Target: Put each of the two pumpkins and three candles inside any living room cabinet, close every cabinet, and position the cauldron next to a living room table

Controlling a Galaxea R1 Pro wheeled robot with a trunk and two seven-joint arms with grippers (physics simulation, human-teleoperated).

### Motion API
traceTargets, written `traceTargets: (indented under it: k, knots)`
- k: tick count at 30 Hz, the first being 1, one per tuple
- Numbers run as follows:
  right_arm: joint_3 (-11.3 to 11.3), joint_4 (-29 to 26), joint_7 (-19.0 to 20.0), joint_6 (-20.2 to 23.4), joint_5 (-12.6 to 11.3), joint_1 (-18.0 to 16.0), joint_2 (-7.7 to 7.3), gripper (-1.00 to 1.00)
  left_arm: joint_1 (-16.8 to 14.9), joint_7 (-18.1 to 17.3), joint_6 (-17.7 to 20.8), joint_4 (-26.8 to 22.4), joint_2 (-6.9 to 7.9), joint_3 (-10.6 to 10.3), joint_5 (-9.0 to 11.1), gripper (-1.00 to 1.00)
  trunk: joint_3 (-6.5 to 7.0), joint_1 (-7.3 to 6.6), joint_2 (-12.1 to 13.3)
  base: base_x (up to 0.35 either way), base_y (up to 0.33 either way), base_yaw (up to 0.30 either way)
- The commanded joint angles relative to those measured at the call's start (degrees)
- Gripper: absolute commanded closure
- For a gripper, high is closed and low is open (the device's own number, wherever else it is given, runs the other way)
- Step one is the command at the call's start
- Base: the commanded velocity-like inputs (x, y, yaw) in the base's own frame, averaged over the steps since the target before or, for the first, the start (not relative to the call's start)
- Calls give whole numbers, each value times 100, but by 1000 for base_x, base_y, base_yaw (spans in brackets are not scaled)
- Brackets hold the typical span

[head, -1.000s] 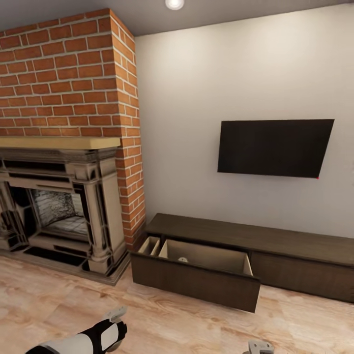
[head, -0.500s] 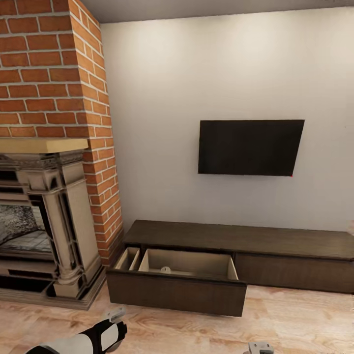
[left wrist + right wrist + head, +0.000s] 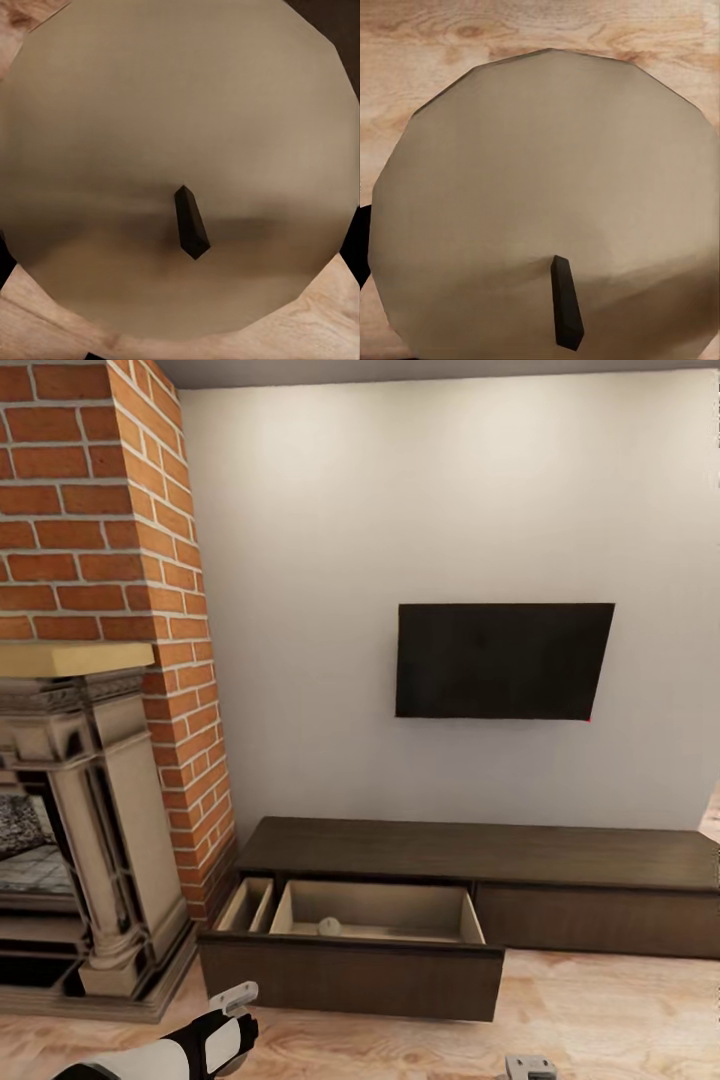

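Note:
The cabinet (image 3: 480,855) runs low and dark brown along the far wall under a TV. Its left drawer (image 3: 350,965) is pulled open, showing beige insides. One cream candle (image 3: 329,927) stands on the drawer floor. In the left wrist view, a candle (image 3: 150,112) with a dark wick sits very close to the camera, held by my left gripper (image 3: 235,1000). In the right wrist view, another candle (image 3: 547,165) sits equally close, held by my right gripper (image 3: 528,1068). Both grippers hang low at the head view's bottom edge, short of the drawer. The pumpkins, cauldron and table are out of view.
A brick chimney with a stone fireplace (image 3: 90,840) stands left of the cabinet, its hearth reaching onto the wooden floor (image 3: 600,1020). A black TV (image 3: 500,660) hangs on the white wall. Open floor lies between me and the drawer front.
The whole head view has shifted: the fireplace slid left and the cabinet with its open drawer now sits closer and more centred. The arms keep their place in the picture.

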Motion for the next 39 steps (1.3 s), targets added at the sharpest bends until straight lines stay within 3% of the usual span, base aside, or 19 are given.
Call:
traceTargets:
  k: [1, 13, 39]
  knots:
    - [49, -15, -24, 37, -52, -1, -2, 100, -6, 9, 17, 7, -3, -49, 32, 100, -5, 0, -4, 8, 5, -140]
    - [46, -15, -24, 37, -52, -1, -2, 100, -7, 9, 16, 8, -3, -49, 32, 100, 41, 0, -4, 1, 1, -213]
    - [49, -15, -24, 35, -43, -1, -2, 100, -6, 9, 16, 8, -3, -49, 32, 100, 45, 0, -4, 79, 0, -8]
